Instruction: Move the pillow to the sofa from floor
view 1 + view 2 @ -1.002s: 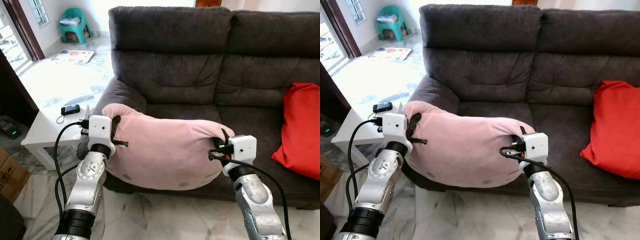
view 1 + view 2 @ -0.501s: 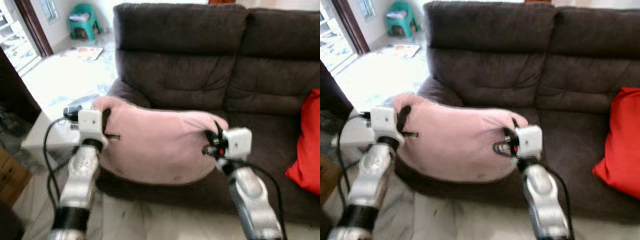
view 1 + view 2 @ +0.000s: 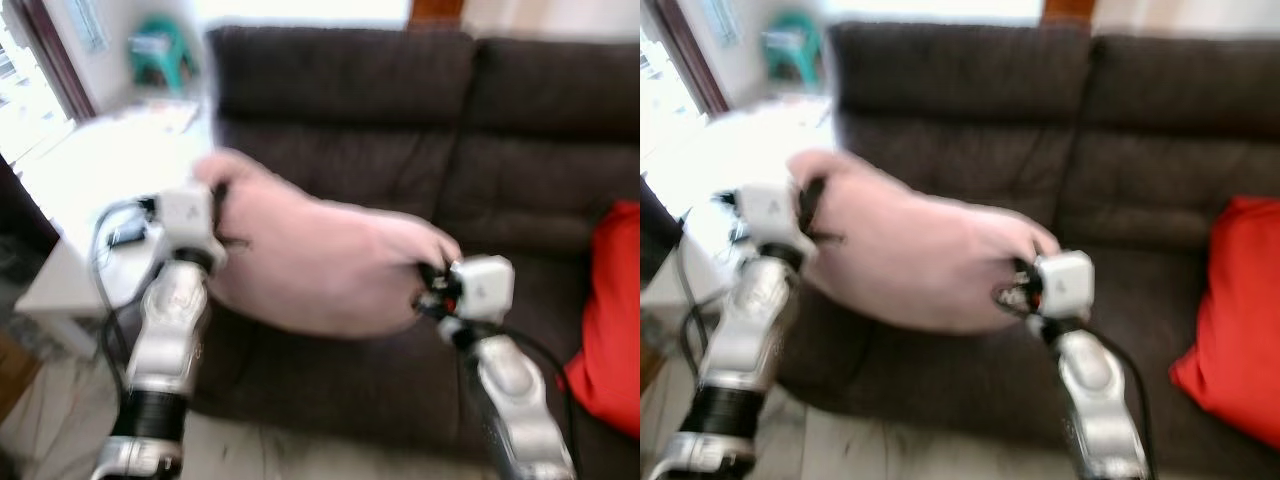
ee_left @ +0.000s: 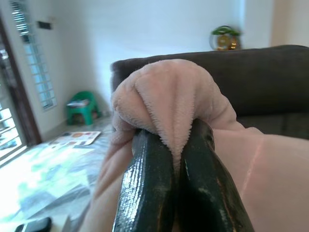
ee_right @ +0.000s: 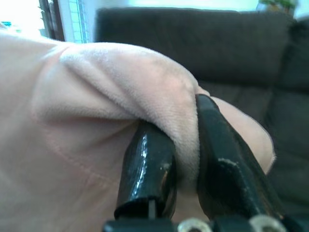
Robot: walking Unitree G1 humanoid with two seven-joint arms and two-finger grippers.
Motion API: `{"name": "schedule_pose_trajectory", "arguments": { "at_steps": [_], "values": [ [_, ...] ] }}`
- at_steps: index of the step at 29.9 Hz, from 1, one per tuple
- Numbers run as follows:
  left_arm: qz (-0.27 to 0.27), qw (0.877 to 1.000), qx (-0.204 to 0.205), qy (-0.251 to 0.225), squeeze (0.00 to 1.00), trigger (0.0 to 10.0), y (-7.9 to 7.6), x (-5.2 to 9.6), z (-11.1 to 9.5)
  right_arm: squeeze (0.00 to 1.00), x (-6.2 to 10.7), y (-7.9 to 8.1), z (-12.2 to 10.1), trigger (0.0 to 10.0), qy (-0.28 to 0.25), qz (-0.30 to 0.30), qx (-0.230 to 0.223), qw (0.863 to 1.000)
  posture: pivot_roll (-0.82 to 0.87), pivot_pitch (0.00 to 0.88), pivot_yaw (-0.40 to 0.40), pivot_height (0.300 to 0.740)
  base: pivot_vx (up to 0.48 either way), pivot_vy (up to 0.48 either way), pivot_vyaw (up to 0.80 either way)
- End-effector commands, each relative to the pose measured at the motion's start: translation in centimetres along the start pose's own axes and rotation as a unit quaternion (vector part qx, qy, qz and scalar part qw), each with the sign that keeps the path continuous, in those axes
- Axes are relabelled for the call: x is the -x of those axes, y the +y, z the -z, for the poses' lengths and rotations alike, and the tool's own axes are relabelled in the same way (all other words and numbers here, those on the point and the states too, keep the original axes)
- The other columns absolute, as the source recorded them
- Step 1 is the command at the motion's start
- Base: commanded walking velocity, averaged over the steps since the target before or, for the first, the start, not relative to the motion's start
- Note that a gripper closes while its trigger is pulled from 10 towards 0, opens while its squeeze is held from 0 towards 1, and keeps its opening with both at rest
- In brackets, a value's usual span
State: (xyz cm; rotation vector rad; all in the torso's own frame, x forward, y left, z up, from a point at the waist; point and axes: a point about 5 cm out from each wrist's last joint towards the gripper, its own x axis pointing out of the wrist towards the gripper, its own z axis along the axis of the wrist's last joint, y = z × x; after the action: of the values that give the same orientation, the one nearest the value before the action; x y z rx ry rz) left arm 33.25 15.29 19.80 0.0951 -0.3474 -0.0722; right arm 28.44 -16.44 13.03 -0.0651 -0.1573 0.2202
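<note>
Two grips: we hold the pink plush pillow (image 3: 320,265) by its two upper corners, one corner in each gripper.
Left gripper (image 4: 166,164): our jaws are nearly closed, with a fold of pink plush bunched between them and bulging out past the fingertips.
Right gripper (image 5: 183,154): our jaws pinch the other corner; a thick wad of fabric fills the narrow gap between the fingers.
Pillow position: it hangs off the floor, stretched between the two sets of jaws and sagging below them, with the left corner held higher than the right.
Dark brown sofa (image 3: 520,190): its seat lies beyond and below the jaws, its backrest further beyond; the head views are blurred, so we cannot tell whether the pillow's lower edge touches the seat front.
Red cushion (image 3: 1235,310): it rests on the seat well out to the right of the right jaws.
White side table (image 3: 60,290): it stands beside the left arm, outside the left jaws.
Slip risk: we hold only pinched corners of soft plush, so a swing could, we judge, pull a fold free.
Drop risk: opening before the pillow's bulk is over the seat could let it slide back to the floor.
</note>
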Motion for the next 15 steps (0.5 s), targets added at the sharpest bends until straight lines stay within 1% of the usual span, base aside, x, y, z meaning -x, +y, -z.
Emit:
{"name": "schedule_pose_trajectory", "arguments": {
  "at_steps": [1, 4, 15],
  "values": [
    [-0.022, 0.999, -0.013, -0.025, 0.0, 10.0, 1.41, -0.26, -1.16, 0.0, -0.91, 1.46, -1.79, 10.0, -0.043, -0.028, -0.005, 0.999, -0.01, 0.002, -0.014, 0.74, 0.307, 0.0, 0.66],
    [-0.023, 0.999, -0.013, -0.02, 0.0, 10.0, 1.41, -0.18, -1.01, 0.0, -0.89, 1.41, -1.72, 10.0, -0.04, -0.024, -0.016, 0.999, -0.01, 0.004, -0.014, 0.74, 0.31, 0.0, 0.0],
    [-0.026, 0.999, -0.014, -0.013, 0.0, 10.0, 1.55, -0.08, -0.73, 0.0, -0.9, 1.41, -1.68, 10.0, -0.035, -0.029, -0.013, 0.999, -0.01, 0.006, -0.02, 0.74, 0.309, 0.0, 0.0]
  ]
}}
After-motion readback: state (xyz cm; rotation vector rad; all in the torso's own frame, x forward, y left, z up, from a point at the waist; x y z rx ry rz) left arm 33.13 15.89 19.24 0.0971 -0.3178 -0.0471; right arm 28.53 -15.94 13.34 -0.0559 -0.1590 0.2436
